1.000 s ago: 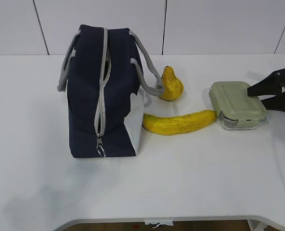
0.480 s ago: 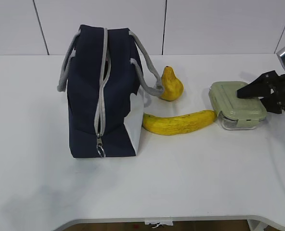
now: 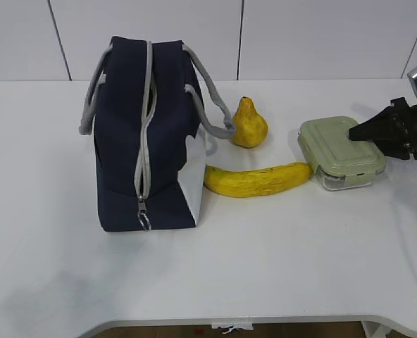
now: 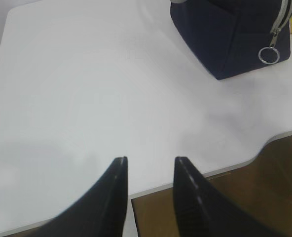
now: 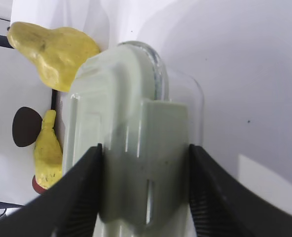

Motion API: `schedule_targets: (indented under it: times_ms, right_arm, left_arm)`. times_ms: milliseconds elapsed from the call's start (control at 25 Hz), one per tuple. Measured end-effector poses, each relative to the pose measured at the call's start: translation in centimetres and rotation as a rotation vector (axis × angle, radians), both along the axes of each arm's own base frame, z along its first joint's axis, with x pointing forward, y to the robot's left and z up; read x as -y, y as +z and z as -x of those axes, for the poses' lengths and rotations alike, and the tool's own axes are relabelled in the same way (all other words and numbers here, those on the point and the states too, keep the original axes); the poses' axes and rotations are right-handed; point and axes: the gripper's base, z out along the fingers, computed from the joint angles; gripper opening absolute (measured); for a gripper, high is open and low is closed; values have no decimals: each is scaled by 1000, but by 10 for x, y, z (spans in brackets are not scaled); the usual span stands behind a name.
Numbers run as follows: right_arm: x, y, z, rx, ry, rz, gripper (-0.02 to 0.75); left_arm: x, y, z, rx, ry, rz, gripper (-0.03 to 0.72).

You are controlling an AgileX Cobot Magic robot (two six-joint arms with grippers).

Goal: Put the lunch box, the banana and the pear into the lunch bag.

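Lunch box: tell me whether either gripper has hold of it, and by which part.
The right gripper is clamped on the lunch box, a finger on each side of its near end. The left gripper holds nothing.

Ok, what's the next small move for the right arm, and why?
Probably lift the lunch box a little. The right gripper has its jaws against both sides of the lid end, and the box sits on the table touching the banana, so it should rise before moving toward the bag.

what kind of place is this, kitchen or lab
Likely a lab or test bench, not a kitchen: a bare white table, plain white wall panels behind, and a robot gripper at the lunch box.
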Motion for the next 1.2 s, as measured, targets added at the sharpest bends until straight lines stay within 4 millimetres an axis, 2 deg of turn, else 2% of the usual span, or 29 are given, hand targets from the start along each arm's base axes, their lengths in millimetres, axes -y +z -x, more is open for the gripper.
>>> schedule_targets:
  times_ms: [480,720,880,1200]
  right_arm:
    - [0,-1,1,-74,-41,-29,370]
    - [0,0,1,-202,-125,-87,367]
    - [2,13,7,-246,-131,-34,367]
    - [4,45,15,-228,-147,71,367]
  left_arm:
    - [0,0,0,0,0,0,241]
    - [0,0,0,0,0,0,241]
    - [0,0,0,0,1,-2,241]
    - [0,0,0,0,1,-2,241]
